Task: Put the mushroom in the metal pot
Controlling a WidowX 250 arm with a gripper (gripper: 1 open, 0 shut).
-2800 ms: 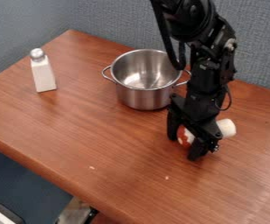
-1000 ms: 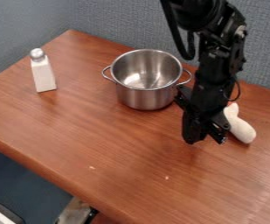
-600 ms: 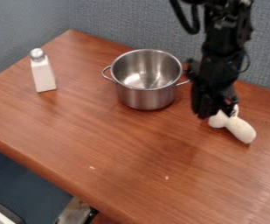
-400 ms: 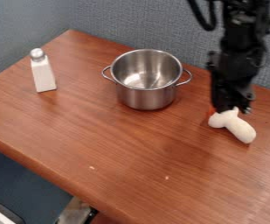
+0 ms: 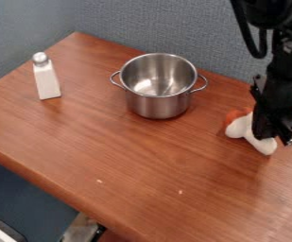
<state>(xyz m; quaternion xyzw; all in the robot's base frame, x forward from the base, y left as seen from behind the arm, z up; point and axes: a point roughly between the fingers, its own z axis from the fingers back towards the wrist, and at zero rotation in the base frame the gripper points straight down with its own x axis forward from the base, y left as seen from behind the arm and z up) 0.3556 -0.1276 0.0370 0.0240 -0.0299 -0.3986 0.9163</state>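
Note:
The mushroom (image 5: 251,135) lies on its side on the wooden table, its reddish cap toward the pot and its cream stem pointing right. The metal pot (image 5: 156,102) stands upright and empty at the back middle, a short way left of the mushroom. My gripper (image 5: 281,135) points straight down at the stem end of the mushroom. Its fingers are shut and reach table level, right against the stem. The dark fingers hide part of the stem, so I cannot tell whether they are pinching it.
A small white bottle with a grey cap (image 5: 44,77) stands at the far left of the brown table (image 5: 123,156). The table's front edge runs diagonally along the lower left. A grey wall lies behind.
My gripper has swung from the left side of the mushroom, over it, to its right end. The mushroom has shifted right and back on the table and turned.

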